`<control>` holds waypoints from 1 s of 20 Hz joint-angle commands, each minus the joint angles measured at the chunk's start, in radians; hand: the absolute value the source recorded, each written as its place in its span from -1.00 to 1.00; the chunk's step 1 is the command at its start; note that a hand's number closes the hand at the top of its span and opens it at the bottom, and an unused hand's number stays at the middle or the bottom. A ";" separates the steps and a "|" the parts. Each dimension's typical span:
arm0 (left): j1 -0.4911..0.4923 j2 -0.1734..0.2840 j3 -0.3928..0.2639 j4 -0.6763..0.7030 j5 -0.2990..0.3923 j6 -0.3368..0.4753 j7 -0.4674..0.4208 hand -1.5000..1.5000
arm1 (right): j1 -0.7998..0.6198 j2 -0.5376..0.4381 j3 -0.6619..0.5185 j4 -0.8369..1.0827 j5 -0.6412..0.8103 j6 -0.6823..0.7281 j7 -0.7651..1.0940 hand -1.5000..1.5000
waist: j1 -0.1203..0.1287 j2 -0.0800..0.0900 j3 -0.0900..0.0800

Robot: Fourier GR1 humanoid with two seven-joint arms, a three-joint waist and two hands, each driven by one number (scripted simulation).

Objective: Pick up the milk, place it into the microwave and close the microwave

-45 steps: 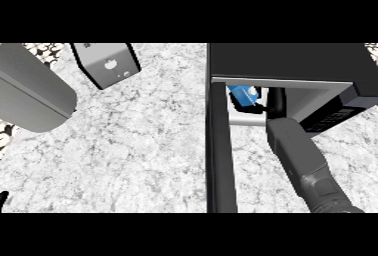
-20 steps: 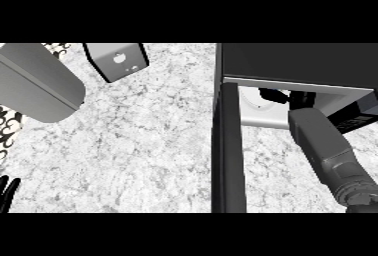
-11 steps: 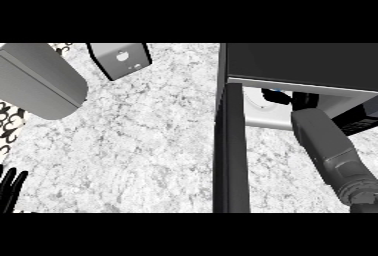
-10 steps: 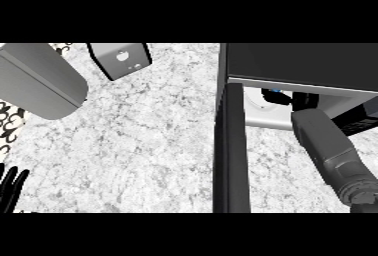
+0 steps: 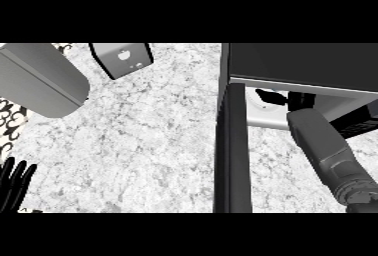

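The microwave (image 5: 295,62) stands at the upper right, its dark door (image 5: 233,150) swung open and seen edge-on as a vertical bar. My right forearm (image 5: 325,150) reaches into the light cavity (image 5: 260,112). Only a black part of my right hand (image 5: 301,100) shows under the microwave's top edge, and its grip is hidden. The milk does not show in this view. My left hand (image 5: 15,185) rests at the lower left edge, open with fingers up and nothing in it.
A large grey box (image 5: 40,80) lies at the upper left. A small grey block with dark sides (image 5: 122,59) stands at the top, left of centre. The marble counter (image 5: 140,145) spreads between them and the door. A patterned strip (image 5: 7,112) runs along the left edge.
The blue milk, seen in my right hand at the microwave opening earlier, is now out of sight. My right arm has gone deeper into the cavity. My left hand has risen into view at the lower left.
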 commanded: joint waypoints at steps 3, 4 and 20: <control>-0.018 0.026 0.023 0.002 0.028 -0.003 0.029 -1.00 | -0.033 0.028 0.020 0.018 0.027 -0.039 0.018 -1.00 | -0.001 -0.007 -0.001; -0.012 0.002 0.000 0.019 -0.014 -0.006 -0.021 -1.00 | -0.023 0.025 0.018 0.014 0.027 -0.047 0.009 -1.00 | 0.003 -0.003 -0.001; 0.030 -0.006 0.011 0.028 -0.024 -0.031 -0.067 -1.00 | 0.020 0.056 -0.005 -0.021 0.012 0.036 -0.041 -1.00 | -0.037 -0.024 -0.002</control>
